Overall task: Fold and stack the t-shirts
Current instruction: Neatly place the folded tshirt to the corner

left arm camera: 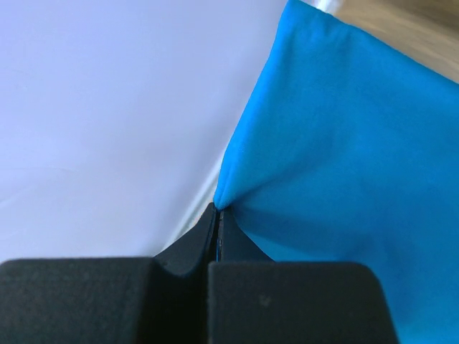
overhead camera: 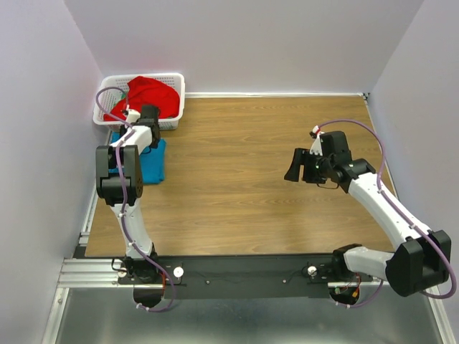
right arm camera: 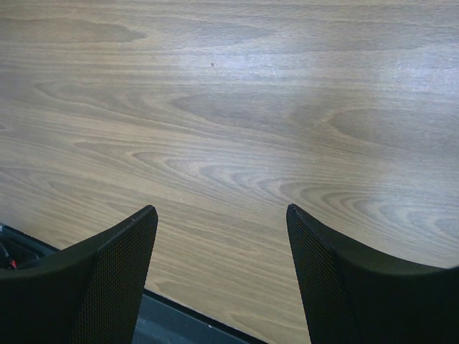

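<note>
The teal-blue t-shirt (overhead camera: 152, 161) lies folded at the table's far left, partly under my left arm. In the left wrist view it (left arm camera: 344, 143) fills the right side. My left gripper (left arm camera: 217, 209) is shut, pinching an edge of the teal-blue shirt; in the top view it (overhead camera: 149, 117) sits by the basket's front. The bright red t-shirt (overhead camera: 147, 94) lies bunched in the white lattice basket (overhead camera: 176, 100). My right gripper (right arm camera: 221, 215) is open and empty above bare wood; it also shows in the top view (overhead camera: 300, 166) at the right.
The basket stands in the far left corner against the lavender walls (overhead camera: 43, 107). A wooden tabletop (overhead camera: 244, 165) spreads between the arms. A black rail (overhead camera: 237, 276) runs along the near edge with both arm bases on it.
</note>
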Tool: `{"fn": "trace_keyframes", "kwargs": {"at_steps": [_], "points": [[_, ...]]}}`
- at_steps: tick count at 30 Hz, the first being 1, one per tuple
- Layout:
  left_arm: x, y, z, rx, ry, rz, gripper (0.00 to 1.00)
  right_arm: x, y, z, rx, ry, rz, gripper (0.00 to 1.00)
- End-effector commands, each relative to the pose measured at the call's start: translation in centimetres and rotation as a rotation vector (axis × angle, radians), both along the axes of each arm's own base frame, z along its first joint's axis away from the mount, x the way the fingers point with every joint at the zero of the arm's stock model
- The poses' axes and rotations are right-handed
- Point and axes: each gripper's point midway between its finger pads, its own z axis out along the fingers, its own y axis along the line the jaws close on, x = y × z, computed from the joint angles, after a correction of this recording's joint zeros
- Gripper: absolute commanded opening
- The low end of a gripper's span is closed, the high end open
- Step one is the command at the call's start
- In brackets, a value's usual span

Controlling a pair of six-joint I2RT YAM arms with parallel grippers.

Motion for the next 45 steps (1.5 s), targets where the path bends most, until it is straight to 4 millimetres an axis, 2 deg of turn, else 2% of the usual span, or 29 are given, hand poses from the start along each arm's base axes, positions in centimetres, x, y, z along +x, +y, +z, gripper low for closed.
{"fn": "trace_keyframes", "kwargs": {"at_steps": [1, 9, 11, 12, 16, 18, 20, 23, 24, 27, 29, 33, 34, 36, 37, 40, 45], "points": [[-0.1, 2.7, 1.5, 0.106, -0.041, 0.096, 0.0, 0.0, 0.5, 0.7, 0.025, 0.026, 0.008, 0.79], [0.8, 3.8, 1.7, 0.151, -0.056, 0.114, 0.03, 0.1, 0.4, 0.8, 0.02, 0.054, -0.005, 0.79], [1.1, 3.9, 1.4, 0.14, -0.058, 0.111, 0.1, -0.1, 0.5, 0.9, 0.023, 0.062, -0.011, 0.79], [1.0, 4.0, 1.2, 0.139, -0.06, 0.116, 0.23, -0.1, 0.5, 1.0, 0.027, 0.066, -0.011, 0.79], [0.3, 4.0, 1.0, 0.113, -0.075, 0.127, 0.46, 0.0, 0.6, 1.0, 0.034, 0.07, -0.018, 0.79], [0.0, 3.7, 0.9, 0.085, -0.079, 0.12, 0.55, 0.0, 0.6, 1.2, 0.035, 0.066, -0.02, 0.79], [-0.4, 3.1, 1.0, 0.032, -0.107, 0.111, 0.56, 0.1, 0.5, 1.5, 0.032, 0.057, -0.021, 0.79], [-0.6, 1.0, 1.4, -0.046, -0.154, 0.057, 0.55, 0.2, 0.4, 1.7, 0.027, 0.046, -0.023, 0.79], [-0.4, 0.0, 2.4, -0.082, -0.189, 0.027, 0.56, 0.2, 0.4, 1.8, 0.026, 0.041, -0.023, 0.79], [0.1, -4.7, 3.0, -0.156, -0.218, -0.089, 0.56, 0.0, 0.3, 2.1, 0.028, 0.031, -0.022, 0.79], [0.6, -8.9, 3.0, -0.265, -0.232, -0.209, 0.56, -0.2, 0.3, 2.2, 0.028, 0.028, -0.022, 0.79], [0.9, -15.0, 0.9, -0.47, -0.227, -0.374, 0.55, -0.5, 0.0, 2.4, 0.028, 0.012, -0.026, 0.79], [0.6, -17.2, -0.5, -0.576, -0.207, -0.43, 0.54, -0.7, 0.0, 2.4, 0.026, 0.01, -0.025, 0.79], [0.9, -19.8, -1.6, -0.705, -0.216, -0.506, 0.52, -0.9, -0.1, 2.4, 0.026, 0.008, -0.027, 0.79], [0.3, -21.4, -2.9, -0.794, -0.189, -0.54, 0.52, -1.0, -0.1, 2.6, 0.028, 0.0, -0.027, 0.79], [0.0, -22.1, -4.7, -0.836, -0.149, -0.536, 0.51, -1.3, -0.3, 2.9, 0.028, -0.008, -0.027, 0.79], [-0.5, -22.1, -6.3, -0.906, -0.127, -0.538, 0.52, -1.7, -0.9, 2.8, -0.001, -0.016, -0.034, 0.79]]}}
